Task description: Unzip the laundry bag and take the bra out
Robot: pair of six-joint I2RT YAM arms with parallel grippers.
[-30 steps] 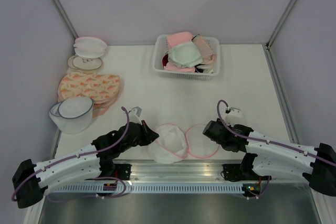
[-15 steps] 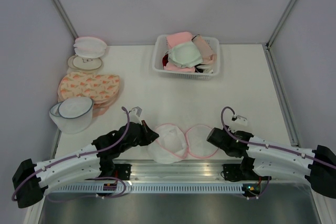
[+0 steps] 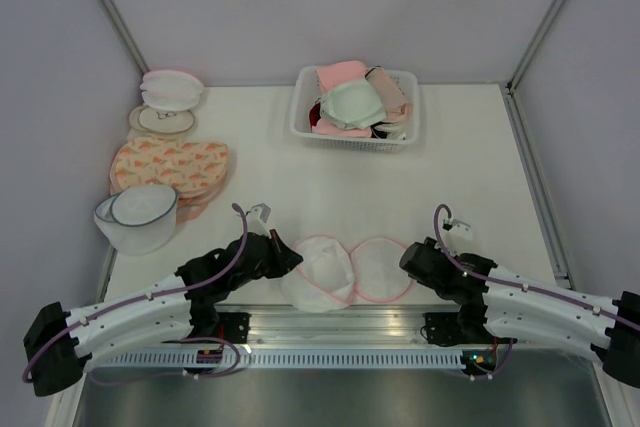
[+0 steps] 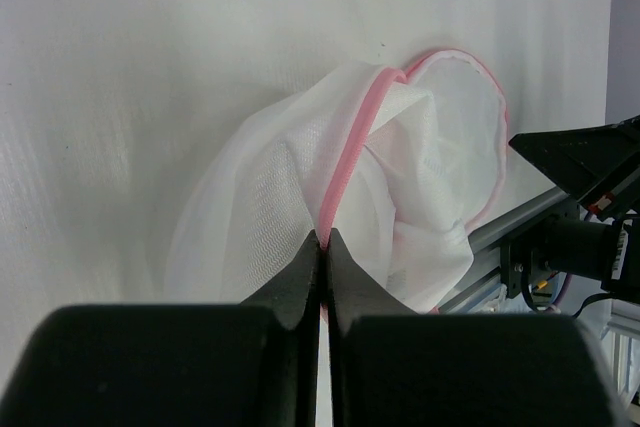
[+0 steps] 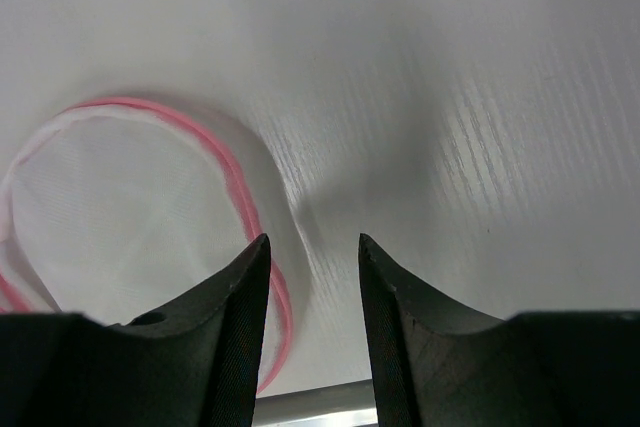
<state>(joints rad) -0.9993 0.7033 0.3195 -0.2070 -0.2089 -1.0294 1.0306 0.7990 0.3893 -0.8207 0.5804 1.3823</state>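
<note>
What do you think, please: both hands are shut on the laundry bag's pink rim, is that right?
Only the left hand is shut on the pink rim of the laundry bag; the right wrist view shows the right hand open at its edge.

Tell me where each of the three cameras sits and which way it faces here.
Top external: fixed above and behind the arms, looking down on the table; both arms and bases show, left gripper and right gripper flanking the opened laundry bag.
Left wrist: on the left arm, looking along its shut fingers, which pinch the bag's pink rim.
Right wrist: on the right arm, looking down between its open fingers at the table beside one bag half.
Shared: all three show the laundry bag.
</note>
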